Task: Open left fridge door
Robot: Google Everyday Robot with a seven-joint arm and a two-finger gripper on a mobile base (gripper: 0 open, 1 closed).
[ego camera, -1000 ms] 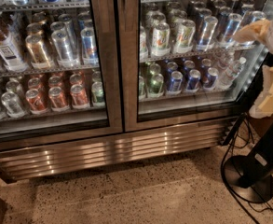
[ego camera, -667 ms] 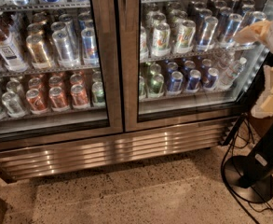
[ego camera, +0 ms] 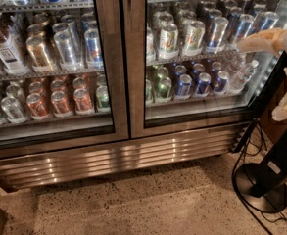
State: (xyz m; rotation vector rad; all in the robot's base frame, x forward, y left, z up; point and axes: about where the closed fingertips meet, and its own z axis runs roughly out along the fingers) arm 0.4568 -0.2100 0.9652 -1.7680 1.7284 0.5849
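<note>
The fridge [ego camera: 126, 82] filled the upper frame, both doors shut. The left fridge door [ego camera: 55, 82] occupied the upper left, its steel stile meeting the twin door [ego camera: 202, 58] at centre frame; no handle was visible. The gripper [ego camera: 258, 80] hung at the right edge before the twin door, well apart from the target, its cream fingers [ego camera: 263, 40] splayed wide and holding nothing. In my judgement the step required a leftward traverse to the central stile, a hold on the left door's inner edge only, then a pull on an arc about the outer hinge, keeping off the twin door. Below the ribbed grille [ego camera: 118, 158] lay a speckled floor [ego camera: 148, 204]. A black stand [ego camera: 260, 185] and loose cables [ego camera: 243, 146] crowded the lower right, a snag hazard.
</note>
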